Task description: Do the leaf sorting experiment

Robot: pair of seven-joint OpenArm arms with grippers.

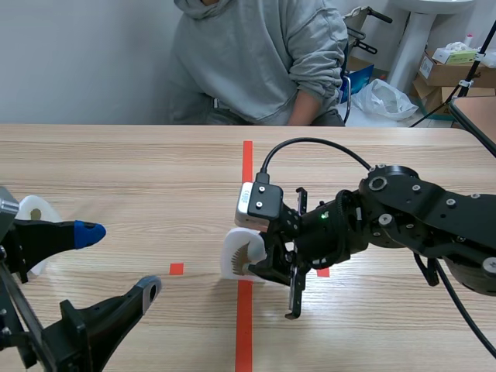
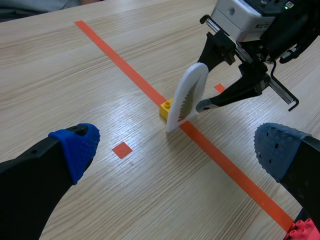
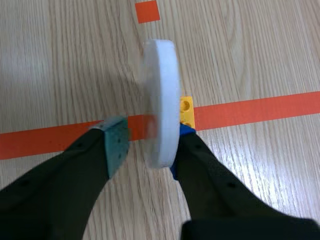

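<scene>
leaf disc (image 2: 186, 97), wooden table (image 1: 116, 170), cardboard boxes (image 1: 442, 71)

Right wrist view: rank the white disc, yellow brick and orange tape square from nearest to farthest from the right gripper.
1. The white disc, between the fingers of the right gripper.
2. The yellow brick, just beyond the gripper, beside the disc.
3. The orange tape square, farthest ahead.

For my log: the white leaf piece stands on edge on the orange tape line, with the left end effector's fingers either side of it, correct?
Not quite: the right end effector flanks the white leaf piece, as the scene view shows. The rest holds.
</scene>
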